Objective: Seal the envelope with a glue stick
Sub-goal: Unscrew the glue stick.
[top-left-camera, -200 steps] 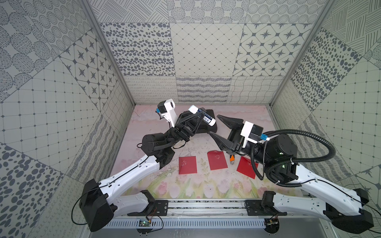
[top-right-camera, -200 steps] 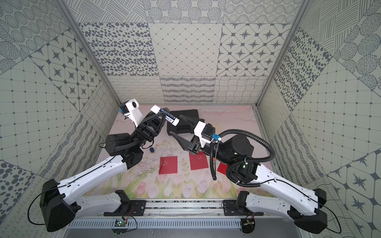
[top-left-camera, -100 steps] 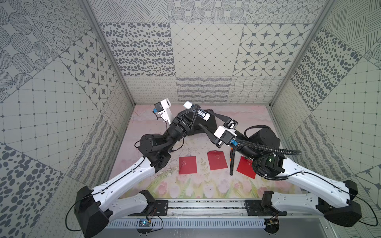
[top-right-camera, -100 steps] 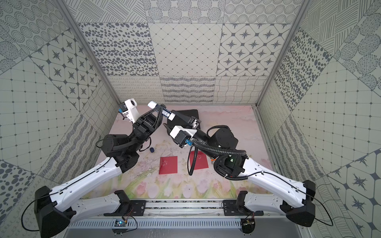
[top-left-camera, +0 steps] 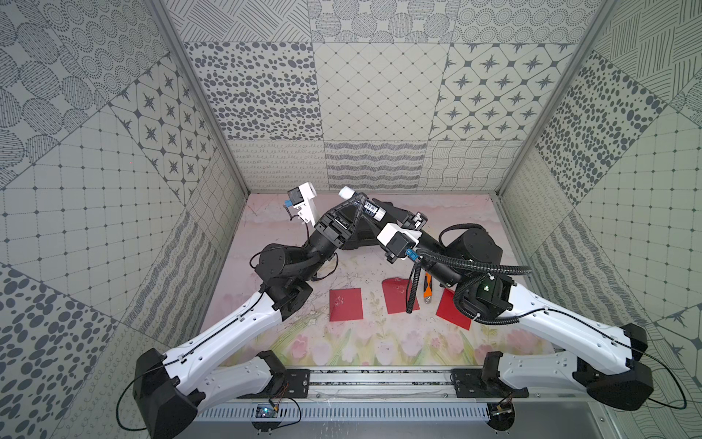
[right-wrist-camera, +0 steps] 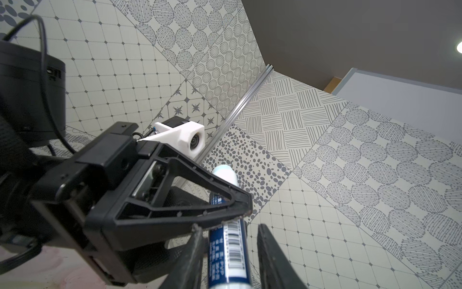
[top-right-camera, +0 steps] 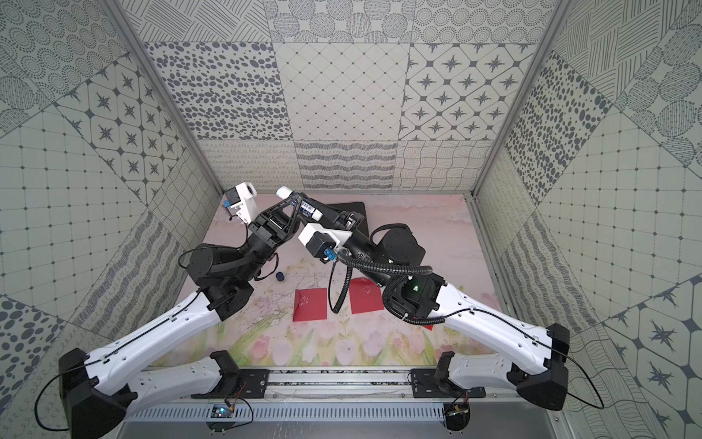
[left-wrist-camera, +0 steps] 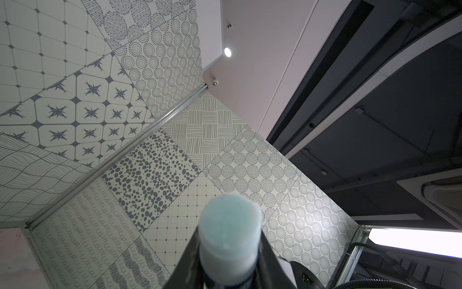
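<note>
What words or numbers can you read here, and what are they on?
"PVP": white letters on the blue label of the glue stick, in the right wrist view.
Barcode digits and other small print on that label: too blurred to read.
Elsewhere: no readable text.

We stretch both white-and-black jointed arms, left arm and right arm, toward the back centre, wrists raised and meeting. Our black triangular-fingered left gripper clamps the navy-and-white glue stick. Our black right gripper straddles its navy body, one finger touching, a gap beside the other.
</note>
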`<state>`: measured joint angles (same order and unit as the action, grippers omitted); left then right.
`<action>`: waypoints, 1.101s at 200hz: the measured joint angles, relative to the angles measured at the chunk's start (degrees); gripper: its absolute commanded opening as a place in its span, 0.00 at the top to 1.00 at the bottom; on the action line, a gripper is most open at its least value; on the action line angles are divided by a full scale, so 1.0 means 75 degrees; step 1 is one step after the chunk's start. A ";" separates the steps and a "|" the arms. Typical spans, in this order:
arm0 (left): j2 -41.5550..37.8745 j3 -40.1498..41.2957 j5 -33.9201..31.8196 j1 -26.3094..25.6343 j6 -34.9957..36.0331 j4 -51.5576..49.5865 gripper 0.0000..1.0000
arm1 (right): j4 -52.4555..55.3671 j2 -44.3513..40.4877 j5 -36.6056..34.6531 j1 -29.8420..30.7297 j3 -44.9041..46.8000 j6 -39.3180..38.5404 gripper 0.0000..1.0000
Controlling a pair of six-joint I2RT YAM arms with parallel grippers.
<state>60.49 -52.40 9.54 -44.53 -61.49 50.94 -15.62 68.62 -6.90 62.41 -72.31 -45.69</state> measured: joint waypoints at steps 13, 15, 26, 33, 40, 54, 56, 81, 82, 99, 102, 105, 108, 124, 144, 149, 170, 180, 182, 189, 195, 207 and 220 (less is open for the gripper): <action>-0.0023 0.0000 -0.0006 0.0000 -0.0012 -0.0052 1.00 | 0.0006 0.0000 -0.0067 0.0000 -0.0003 0.0000 0.62; -0.0026 0.0000 -0.0003 0.0000 -0.0015 -0.0058 1.00 | 0.0006 0.0000 -0.0076 0.0000 -0.0003 0.0000 0.62; -0.0044 0.0000 -0.0003 0.0000 -0.0044 -0.0090 1.00 | 0.0017 0.0000 -0.0134 0.0000 -0.0003 0.0000 0.62; -0.0052 0.0000 -0.0003 0.0000 -0.0061 -0.0117 1.00 | 0.0052 0.0000 -0.0166 0.0000 -0.0003 0.0000 0.62; -0.0064 0.0000 -0.0003 0.0000 -0.0064 -0.0140 1.00 | 0.0082 0.0000 -0.0187 0.0000 -0.0003 0.0003 0.62; -0.0087 0.0000 0.0009 0.0000 -0.0064 -0.0178 1.00 | 0.0154 0.0000 -0.0216 0.0000 -0.0003 0.0006 0.63; -0.0093 0.0000 0.0015 0.0000 -0.0064 -0.0187 1.00 | 0.0166 0.0000 -0.0216 0.0000 -0.0003 0.0006 0.63; -0.0137 0.0000 0.0020 -0.0003 -0.0064 -0.0254 1.00 | 0.0315 0.0000 -0.0239 0.0000 0.0000 0.0020 0.64; -0.0137 0.0000 0.0020 -0.0003 -0.0067 -0.0256 1.00 | 0.0318 0.0000 -0.0242 0.0000 0.0000 0.0020 0.65; -0.0131 0.0000 0.0020 -0.0003 -0.0079 -0.0321 1.00 | 0.0350 0.0000 -0.0265 0.0000 0.0000 0.0023 0.67; -0.0125 -0.0003 0.0023 -0.0003 -0.0087 -0.0332 1.00 | 0.0353 0.0000 -0.0265 0.0000 0.0000 0.0017 0.67; -0.0122 -0.0006 0.0026 -0.0003 -0.0090 -0.0338 1.00 | 0.0356 0.0000 -0.0265 0.0000 0.0000 0.0026 0.67; -0.0119 -0.0012 0.0026 -0.0003 -0.0093 -0.0350 1.00 | 0.0353 0.0000 -0.0268 0.0000 0.0000 0.0020 0.68; -0.0093 -0.0038 0.0029 -0.0003 -0.0128 -0.0367 1.00 | 0.0356 0.0000 -0.0277 0.0000 0.0000 0.0015 0.69; -0.0050 -0.0067 0.0047 -0.0003 -0.0163 -0.0364 1.00 | 0.0350 0.0000 -0.0309 0.0000 0.0000 -0.0006 0.64; -0.0041 -0.0073 0.0047 -0.0003 -0.0178 -0.0361 1.00 | 0.0344 0.0000 -0.0326 0.0000 0.0000 0.0003 0.64; -0.0012 -0.0076 0.0055 -0.0003 -0.0204 -0.0364 1.00 | 0.0347 0.0000 -0.0382 0.0000 0.0000 -0.0012 0.67; -0.0006 -0.0076 0.0055 -0.0003 -0.0207 -0.0364 1.00 | 0.0347 0.0000 -0.0388 0.0000 0.0000 -0.0009 0.69; -0.0006 -0.0076 0.0055 -0.0003 -0.0207 -0.0361 1.00 | 0.0350 0.0000 -0.0391 0.0000 0.0000 -0.0023 0.69; -0.0003 -0.0076 0.0055 -0.0003 -0.0210 -0.0358 1.00 | 0.0358 0.0000 -0.0402 0.0000 0.0000 -0.0023 0.70; -0.0003 -0.0076 0.0058 -0.0003 -0.0213 -0.0361 1.00 | 0.0373 0.0000 -0.0411 0.0000 0.0000 -0.0029 0.71; 0.0000 -0.0076 0.0058 -0.0003 -0.0224 -0.0364 1.00 | 0.0399 0.0000 -0.0428 0.0000 0.0000 -0.0032 0.71; 0.0000 -0.0076 0.0058 -0.0003 -0.0236 -0.0364 1.00 | 0.0405 0.0000 -0.0437 0.0000 0.0000 -0.0029 0.69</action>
<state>60.49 -52.97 9.98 -44.56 -63.26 48.21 -12.58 68.62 -10.17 62.41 -72.31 -45.91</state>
